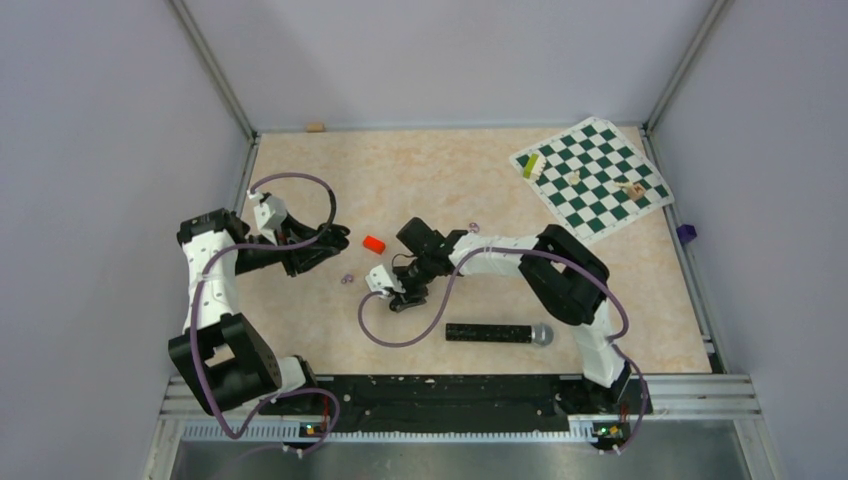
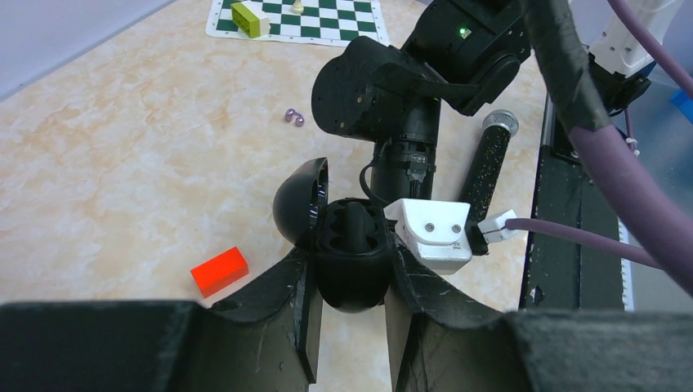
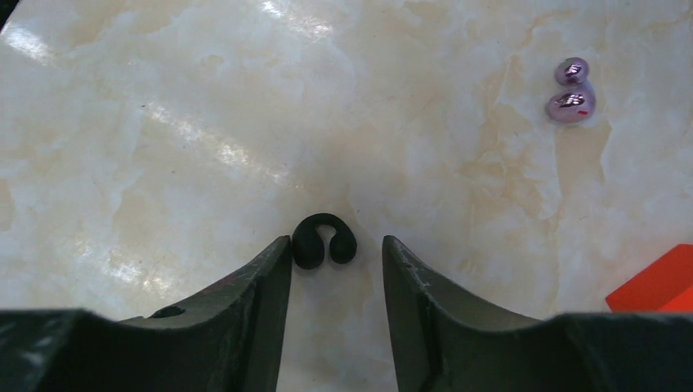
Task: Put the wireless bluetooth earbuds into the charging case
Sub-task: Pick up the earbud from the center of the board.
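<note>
Left pincer [image 2: 351, 263] is clamped on the charging case [image 2: 351, 287], its lid open, just beside the red block [image 2: 219, 271]. Right pincer [image 3: 336, 245] stands partly open, gripping nothing, its jaws either side of one black earbud [image 3: 307, 250] lying on the tabletop [image 3: 204, 122] near that block.

Two YAM arms at bench: left arm [image 1: 212, 285] & right arm [image 1: 492, 252] pair white link shells w/ black joint housings. Thick purple cables [image 2: 629, 200] trail off each. White wrist-cam box [image 2: 433, 233] has two screws on its face; green LED [image 2: 464, 33] glows on black motor body. The right gripper [image 3: 335, 242] has dark, curved fingers [image 3: 245, 306], edges scuffed.
</note>
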